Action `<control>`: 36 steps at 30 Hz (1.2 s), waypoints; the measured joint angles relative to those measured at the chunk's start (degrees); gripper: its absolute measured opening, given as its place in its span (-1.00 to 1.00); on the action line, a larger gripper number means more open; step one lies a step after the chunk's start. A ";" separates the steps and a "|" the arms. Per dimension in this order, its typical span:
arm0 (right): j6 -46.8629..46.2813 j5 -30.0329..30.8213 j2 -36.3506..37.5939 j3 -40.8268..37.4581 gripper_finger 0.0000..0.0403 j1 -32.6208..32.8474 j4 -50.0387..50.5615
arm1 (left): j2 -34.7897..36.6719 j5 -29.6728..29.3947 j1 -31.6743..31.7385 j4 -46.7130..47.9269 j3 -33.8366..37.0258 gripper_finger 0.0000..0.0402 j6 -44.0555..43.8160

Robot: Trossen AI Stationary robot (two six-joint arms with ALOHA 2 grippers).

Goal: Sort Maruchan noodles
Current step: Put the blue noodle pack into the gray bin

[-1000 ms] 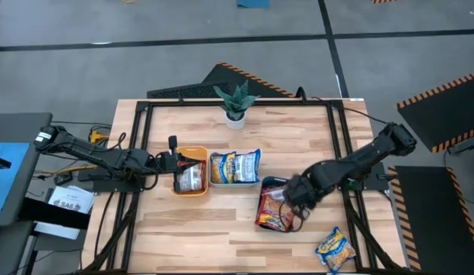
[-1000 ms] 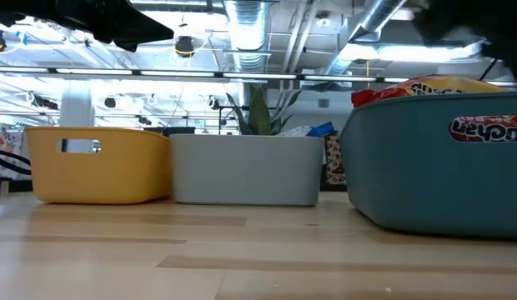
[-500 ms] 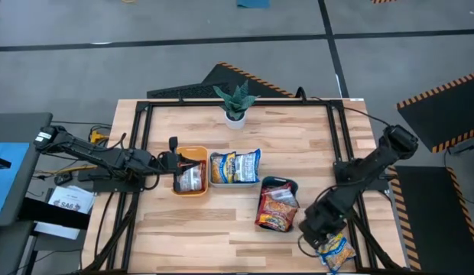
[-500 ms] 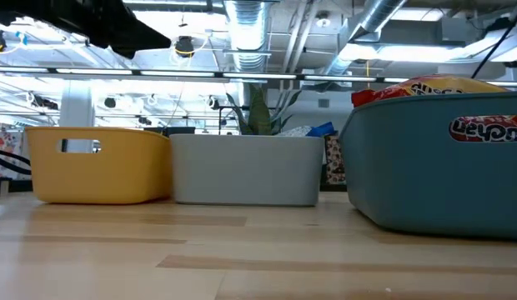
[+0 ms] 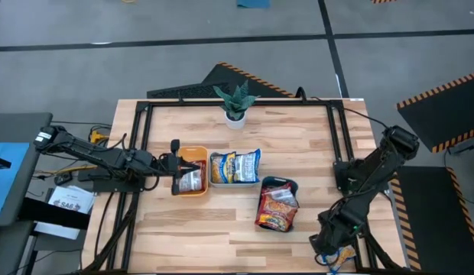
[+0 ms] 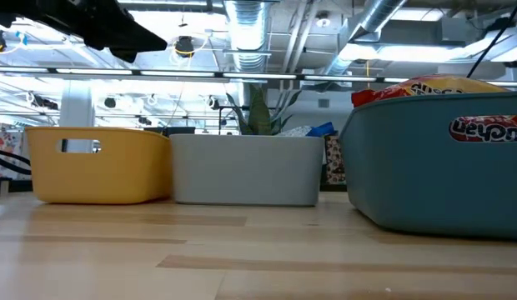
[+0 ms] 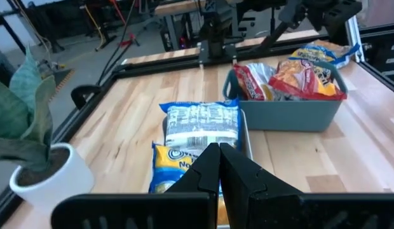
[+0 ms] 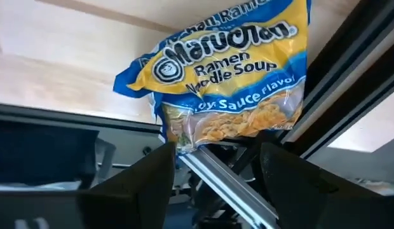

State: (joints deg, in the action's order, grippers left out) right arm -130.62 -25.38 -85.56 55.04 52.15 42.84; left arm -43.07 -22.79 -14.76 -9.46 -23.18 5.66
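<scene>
A yellow-and-blue Maruchan packet (image 8: 229, 76) lies at the table's near right corner (image 5: 338, 257), partly over the metal frame rail. My right gripper (image 8: 213, 172) hovers open just above it, one finger on either side of its end. The orange tray (image 5: 199, 153) holds a silver-and-red packet (image 5: 191, 179). Yellow-and-blue packets (image 5: 235, 166) fill the light grey tray (image 6: 246, 171). Orange-red packets (image 5: 277, 208) lie in the teal tray (image 6: 434, 167). My left gripper (image 7: 219, 166) is shut and holds nothing, above the orange tray.
A potted plant (image 5: 235, 103) stands at the far middle of the table. The black frame rails (image 5: 340, 137) run along the table's edges, and one (image 8: 241, 184) passes right under the loose packet. Bare wood lies along the near edge at left (image 5: 191, 237).
My right gripper has swung from above the teal tray toward the table's near right corner and come down over the loose yellow-and-blue packet. The orange-red packets stay in the teal tray.
</scene>
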 joint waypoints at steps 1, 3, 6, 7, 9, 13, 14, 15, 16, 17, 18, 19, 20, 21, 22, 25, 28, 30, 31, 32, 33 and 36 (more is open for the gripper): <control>-1.15 0.02 0.01 -0.39 0.26 0.29 -0.60 | 0.00 0.00 0.00 0.33 0.00 -1.00 -0.54; -3.47 0.02 0.00 -2.03 0.26 0.73 -3.28 | 0.00 0.00 0.00 1.28 0.00 -1.00 -1.39; -4.96 0.01 0.00 -5.15 0.26 0.99 -8.63 | 0.00 0.00 0.00 2.85 0.00 -1.00 -1.91; -5.01 0.02 -0.02 -5.96 0.26 0.77 -9.76 | 0.00 0.00 0.00 3.06 0.00 -1.00 -1.93; -5.01 0.02 -0.02 -6.99 0.26 0.51 -10.04 | -0.02 0.00 0.00 2.93 0.00 -1.00 -1.85; -5.01 0.04 -0.02 -7.84 0.26 0.54 -8.48 | -0.02 -0.02 0.00 2.48 0.00 -1.00 -1.58; -5.05 0.03 -0.02 -8.07 0.26 0.59 -8.21 | -0.02 -0.04 0.00 2.48 0.00 -1.00 -1.52; -5.33 -0.02 -0.02 -8.43 0.26 0.62 -8.26 | -0.02 -0.16 0.00 2.48 0.00 -1.00 -1.47; -5.87 0.07 -0.02 -8.81 0.26 0.77 -8.19 | -0.02 -0.26 0.00 2.46 0.00 -1.00 -1.45; -6.25 0.37 -0.02 -9.24 0.26 0.75 -8.19 | -0.02 -0.26 0.00 2.39 0.00 -1.00 -1.45; -6.33 1.24 -0.02 -9.63 0.26 0.78 -8.29 | -0.02 -0.26 0.00 2.33 0.00 -1.00 -1.45; -6.44 2.22 -0.02 -9.97 0.26 0.80 -8.53 | -0.02 -0.26 0.00 2.30 0.00 -1.00 -1.43; -6.50 2.89 -0.04 -10.33 0.26 0.84 -8.99 | -0.02 -0.26 0.00 2.33 0.00 -1.00 -1.43; -6.50 3.32 -0.04 -10.46 0.26 0.84 -9.02 | -0.02 -0.26 0.00 2.31 0.00 -1.00 -1.45; -6.50 3.58 -0.04 -10.60 0.26 0.84 -9.02 | -0.02 -0.26 0.00 2.31 0.00 -1.00 -1.44; -6.48 3.61 -0.29 -10.65 0.26 0.84 -9.04 | -0.02 -0.26 0.00 2.33 0.00 -1.00 -1.43; -6.35 2.44 -2.53 -10.51 0.26 0.92 -10.74 | -0.02 -0.26 0.00 2.46 0.00 -1.00 -1.43; -5.11 0.79 -4.95 -10.44 0.26 1.00 -12.69 | -0.02 -0.26 0.00 2.48 0.00 -1.00 -1.43; -3.91 -0.67 -5.99 -10.37 0.26 0.70 -13.15 | -0.02 -0.26 0.00 2.48 0.00 -1.00 -1.43; -3.08 -1.84 -7.02 -10.13 0.26 0.39 -13.15 | -0.02 -0.26 0.00 2.49 0.00 -1.00 -1.43; -2.69 -2.34 -7.89 -9.68 0.26 0.34 -12.78 | -0.02 -0.26 0.00 2.50 0.00 -1.00 -1.43; -0.59 -2.40 -9.15 -8.55 0.25 0.36 -11.41 | -0.02 -0.26 0.00 2.50 0.00 -1.00 -1.41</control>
State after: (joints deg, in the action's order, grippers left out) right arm -131.21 -27.78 -94.71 46.49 52.51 31.43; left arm -43.09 -23.05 -14.76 -6.96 -23.18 4.25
